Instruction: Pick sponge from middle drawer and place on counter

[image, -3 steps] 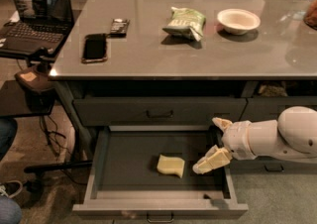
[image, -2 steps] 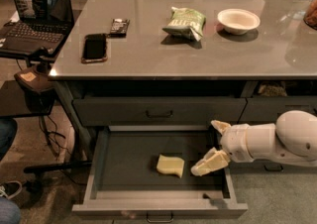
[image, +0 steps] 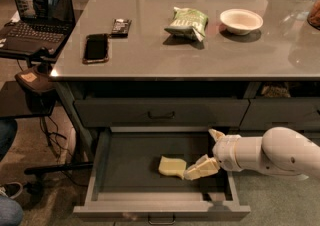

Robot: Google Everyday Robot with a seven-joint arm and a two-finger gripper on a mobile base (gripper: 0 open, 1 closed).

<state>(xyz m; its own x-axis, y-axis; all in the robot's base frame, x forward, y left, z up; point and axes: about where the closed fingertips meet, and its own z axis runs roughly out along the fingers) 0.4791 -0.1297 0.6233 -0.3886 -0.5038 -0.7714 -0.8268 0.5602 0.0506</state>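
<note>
The sponge (image: 172, 166) is lying flat on the floor of the middle drawer (image: 95, 180), a little right of centre and about mid-depth. The drawer is hanging wide open, so the whole top is exposed. Bare dark floor is stretching out to the left of the sponge and behind it, with a narrower strip between it and the front panel. Nothing else is sitting in there.

The gripper (image: 201, 153) is reaching in from the right side, down inside the drawer. Its fingers are spread apart: the lower one is touching the sponge's right edge, and the upper one is pointing up toward the back right corner, just under the closed top drawer (image: 160, 112). It isn't pinching anything. The white arm (image: 270, 151) behind it is crossing over the drawer's right wall.

Up above, the counter (image: 200, 60) is overhanging the cabinet front. A green chip bag (image: 187, 21) and a white bowl (image: 241, 20) are sitting toward the back, and a smartphone (image: 96, 47) is lying near the left edge. The front right stretch of the slab is looking open. A laptop (image: 37, 5) is standing open off to the left on its own side table (image: 15, 50).
</note>
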